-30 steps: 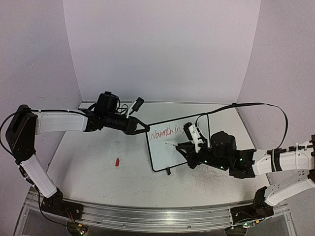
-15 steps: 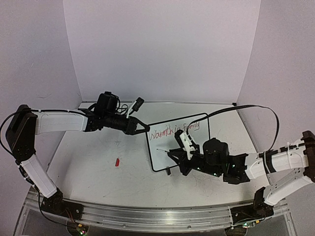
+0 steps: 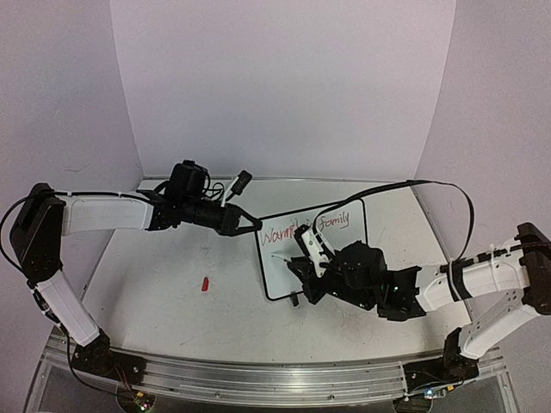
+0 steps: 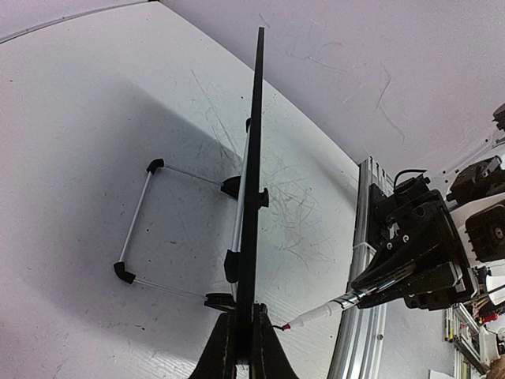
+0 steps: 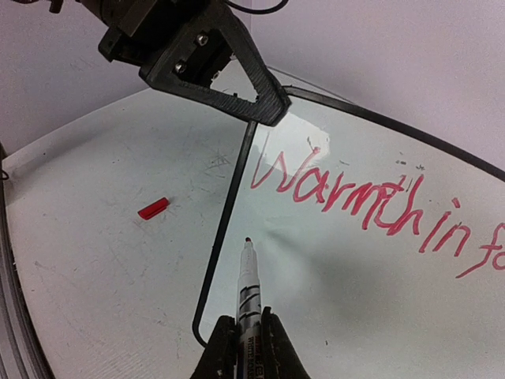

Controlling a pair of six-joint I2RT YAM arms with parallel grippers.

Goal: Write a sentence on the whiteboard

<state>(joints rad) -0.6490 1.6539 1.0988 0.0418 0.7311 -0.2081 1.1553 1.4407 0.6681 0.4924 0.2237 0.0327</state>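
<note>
The whiteboard (image 3: 274,280) stands tilted at mid-table. Its first line, the sentence's red words "Warmth in family" (image 3: 334,221), also shows in part in the right wrist view (image 5: 347,197). My left gripper (image 3: 250,225) is shut on the board's upper left edge; the left wrist view shows the board (image 4: 254,158) edge-on between the jaws (image 4: 245,339). My right gripper (image 3: 300,258) is shut on a marker (image 5: 248,284). The red tip points at the bare board just below "Warmth", near the left frame, close to the surface. The marker also shows in the left wrist view (image 4: 319,316).
A red marker cap (image 3: 205,283) lies on the table left of the board, also in the right wrist view (image 5: 153,208). The board's wire stand (image 4: 138,229) rests behind it. An aluminium rail (image 3: 258,379) runs along the near edge. White walls enclose the table.
</note>
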